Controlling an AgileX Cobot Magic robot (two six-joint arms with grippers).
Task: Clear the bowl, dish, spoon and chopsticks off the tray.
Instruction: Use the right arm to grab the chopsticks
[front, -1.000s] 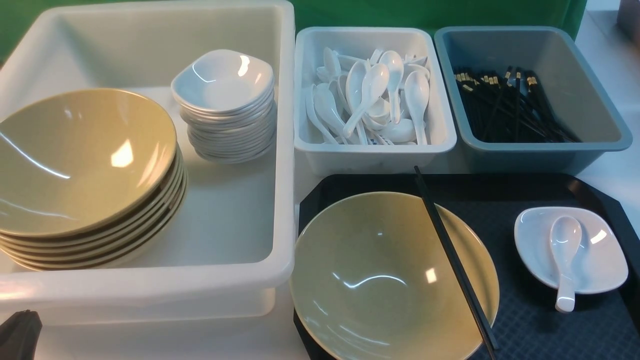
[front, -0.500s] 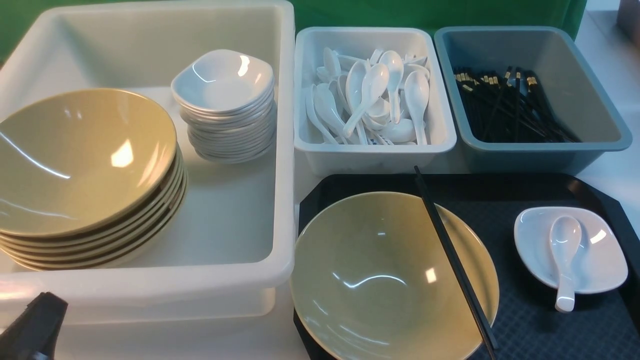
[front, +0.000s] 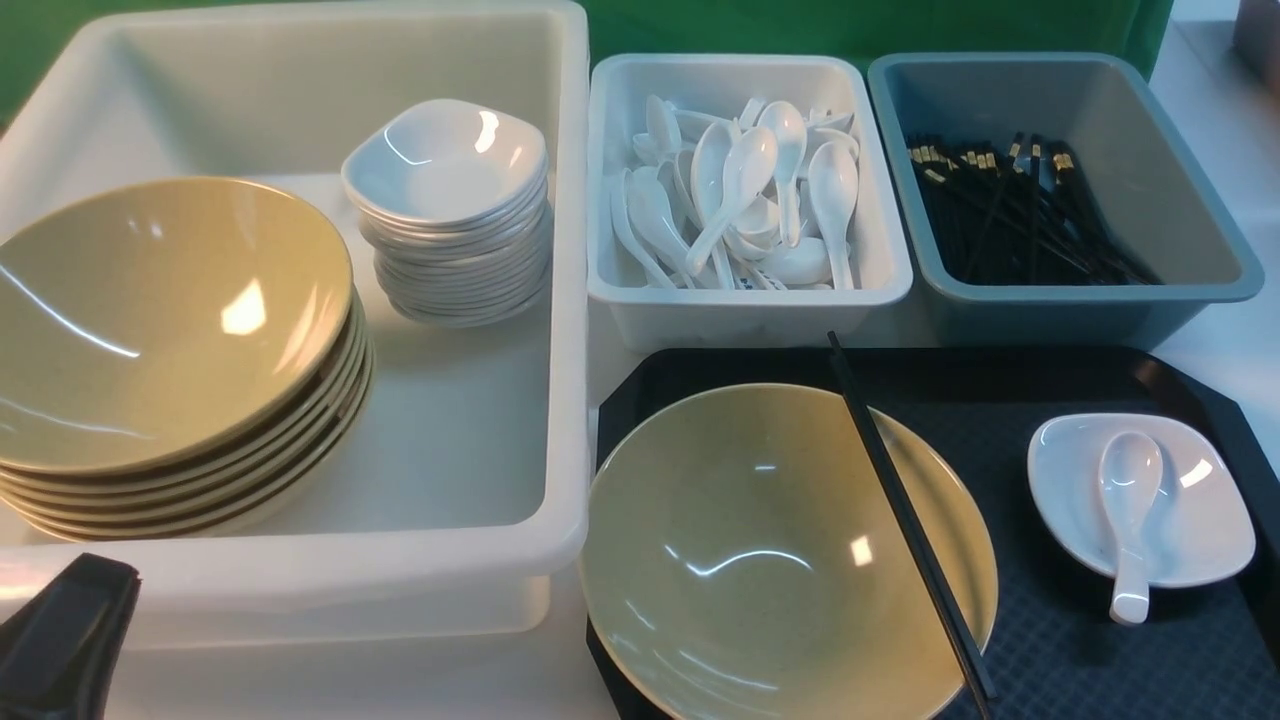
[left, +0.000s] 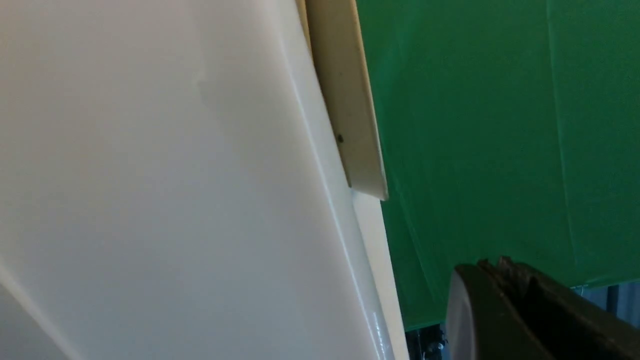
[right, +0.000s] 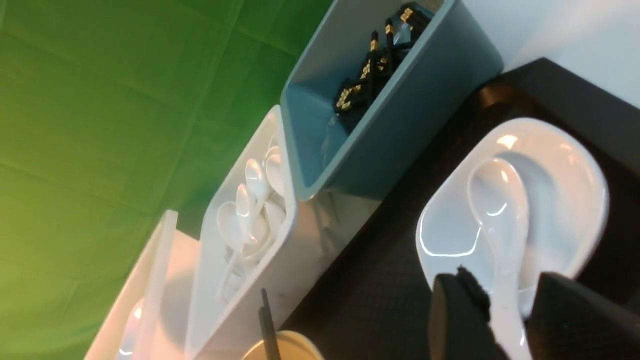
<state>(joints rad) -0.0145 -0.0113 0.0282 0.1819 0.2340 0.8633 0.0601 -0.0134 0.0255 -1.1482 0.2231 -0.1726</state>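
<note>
Spoon (front: 1130, 500) in dish (front: 1205, 520), right side of frame, on tray (front: 1060, 650); chopsticks (front: 908, 510) across bowl (front: 740, 560), lower centre. Right end effector (right: 507, 295) partly open, empty, seemingly aimed at handle: descend straight, pinch mid-handle, lift without dragging dish. Left end effector (front: 65, 630) closed, lower left.

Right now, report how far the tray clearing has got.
Done: nothing. The bowl, the chopsticks across its rim, and the dish with the spoon in it sit on the tray. In hand: nothing held; the right gripper is open, lined up on the spoon; the left gripper is shut near the white tub. Left: all four items.
</note>
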